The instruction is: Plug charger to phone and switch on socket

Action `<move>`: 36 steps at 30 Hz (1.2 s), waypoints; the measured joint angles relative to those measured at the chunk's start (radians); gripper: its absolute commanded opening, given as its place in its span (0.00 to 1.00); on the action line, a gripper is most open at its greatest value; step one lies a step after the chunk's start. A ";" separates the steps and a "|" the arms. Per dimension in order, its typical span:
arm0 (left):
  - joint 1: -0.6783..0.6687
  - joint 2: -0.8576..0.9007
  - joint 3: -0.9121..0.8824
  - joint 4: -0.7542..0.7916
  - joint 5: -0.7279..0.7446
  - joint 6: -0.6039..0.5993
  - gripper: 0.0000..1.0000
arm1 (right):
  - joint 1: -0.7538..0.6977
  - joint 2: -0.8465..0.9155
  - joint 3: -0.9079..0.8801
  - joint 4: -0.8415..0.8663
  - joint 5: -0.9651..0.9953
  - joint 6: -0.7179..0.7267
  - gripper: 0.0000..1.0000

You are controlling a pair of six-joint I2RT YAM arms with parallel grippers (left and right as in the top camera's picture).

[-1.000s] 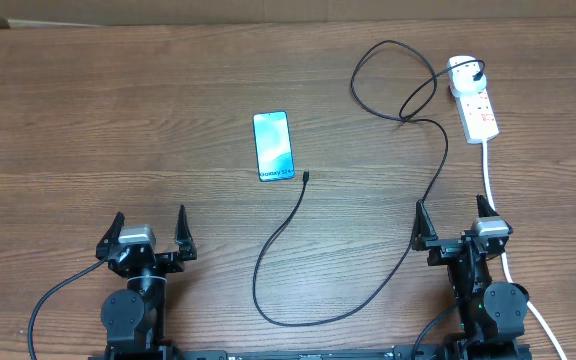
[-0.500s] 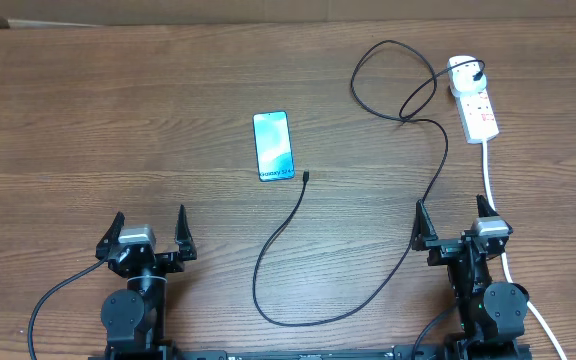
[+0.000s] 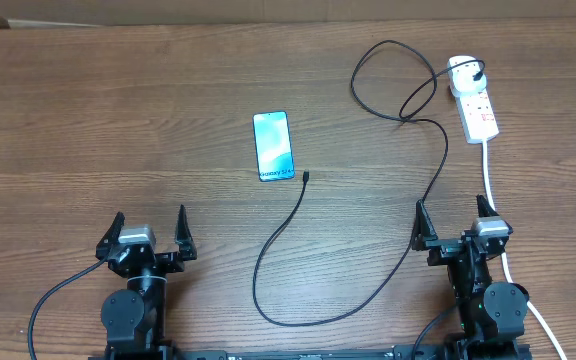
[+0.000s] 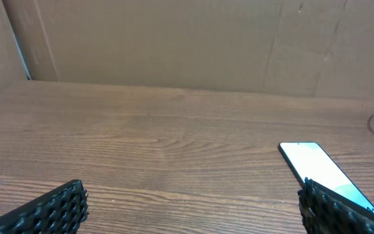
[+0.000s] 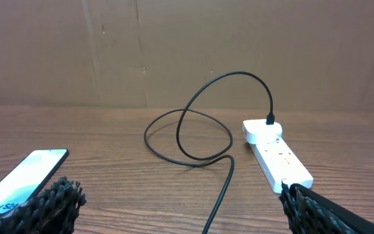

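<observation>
The phone (image 3: 273, 146) lies flat at the table's middle, light blue screen up; it also shows in the left wrist view (image 4: 323, 170) and the right wrist view (image 5: 19, 179). The charger cable (image 3: 353, 300) loops across the table, its connector tip (image 3: 306, 177) just right of the phone's near end, not touching it. Its black plug (image 3: 479, 71) sits in the white socket (image 3: 473, 100) at the far right, also in the right wrist view (image 5: 274, 152). My left gripper (image 3: 149, 232) and right gripper (image 3: 449, 219) are open and empty near the front edge.
The socket's thick white cord (image 3: 491, 180) runs down the right side past my right arm. A brown cardboard wall (image 4: 174, 39) stands behind the wooden table (image 3: 118, 120).
</observation>
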 measured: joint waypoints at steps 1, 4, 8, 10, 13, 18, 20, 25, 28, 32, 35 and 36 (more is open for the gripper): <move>0.000 0.000 0.000 0.000 0.000 0.000 1.00 | 0.000 0.000 0.000 0.000 0.000 0.000 1.00; 0.000 0.000 0.000 0.000 0.000 0.000 1.00 | 0.000 0.000 0.000 0.000 0.000 -0.001 1.00; 0.000 0.000 0.000 0.000 0.000 0.000 1.00 | 0.000 0.000 0.000 0.000 0.000 0.000 1.00; 0.000 0.000 0.000 0.000 0.005 -0.008 1.00 | 0.000 0.000 0.000 0.000 0.000 0.000 1.00; 0.000 0.000 0.000 0.004 0.067 -0.083 1.00 | 0.000 0.000 0.000 0.000 0.000 0.000 1.00; 0.000 0.000 0.000 0.027 0.209 -0.308 1.00 | 0.000 0.000 0.000 0.000 0.000 0.000 1.00; 0.000 0.000 0.000 0.031 0.239 -0.423 1.00 | 0.000 0.000 0.000 0.000 0.000 0.000 1.00; 0.000 0.000 0.000 0.085 0.281 -0.731 1.00 | 0.000 0.000 0.000 0.000 0.000 0.000 1.00; 0.000 0.000 0.000 0.215 0.317 -0.840 1.00 | 0.000 0.000 0.000 0.000 0.000 0.000 1.00; 0.000 0.000 0.000 0.356 0.359 -0.903 1.00 | 0.000 0.000 0.000 0.000 0.000 0.000 1.00; 0.000 0.000 0.000 0.433 0.374 -0.922 1.00 | 0.000 0.000 0.000 0.000 0.000 0.000 1.00; 0.000 0.000 0.000 0.451 0.377 -0.926 1.00 | 0.000 0.000 0.000 0.000 0.000 0.000 1.00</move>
